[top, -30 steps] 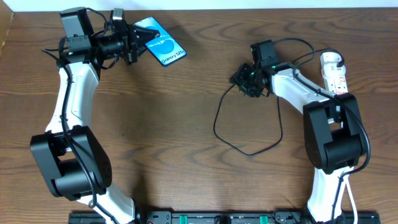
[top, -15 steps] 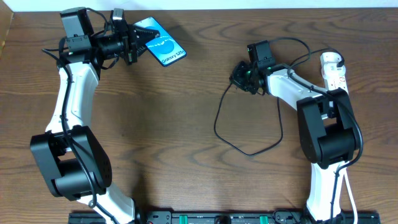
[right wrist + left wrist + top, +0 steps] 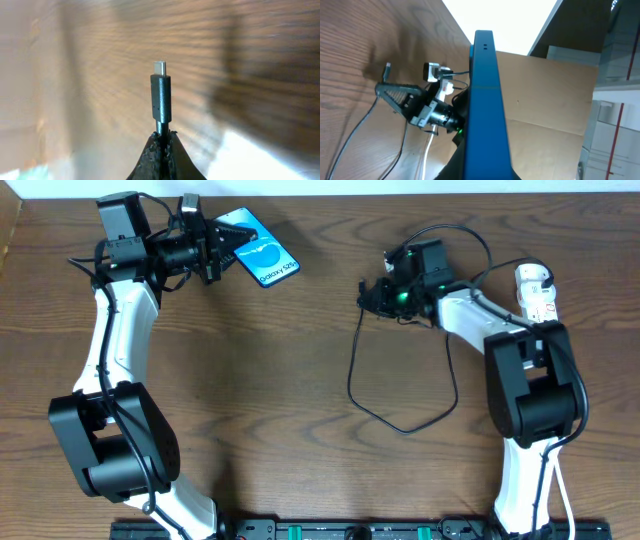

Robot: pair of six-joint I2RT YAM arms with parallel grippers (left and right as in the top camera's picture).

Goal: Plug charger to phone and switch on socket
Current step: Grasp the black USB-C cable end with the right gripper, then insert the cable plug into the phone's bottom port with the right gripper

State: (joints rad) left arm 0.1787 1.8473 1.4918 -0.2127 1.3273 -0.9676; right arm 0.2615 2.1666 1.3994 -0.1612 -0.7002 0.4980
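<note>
Right claw (image 3: pixel 161 139) pinches charger (image 3: pixel 160 102); left claw (image 3: pixel 218 248) grips phone (image 3: pixel 264 256).

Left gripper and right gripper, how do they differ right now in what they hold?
The left gripper is shut on the slim blue-screened phone; the right gripper pinches the thin black charger cable just behind its small plug tip. The left sits far from the narrow white power strip; the right is nearer it. Both are shut and point toward each other.
</note>
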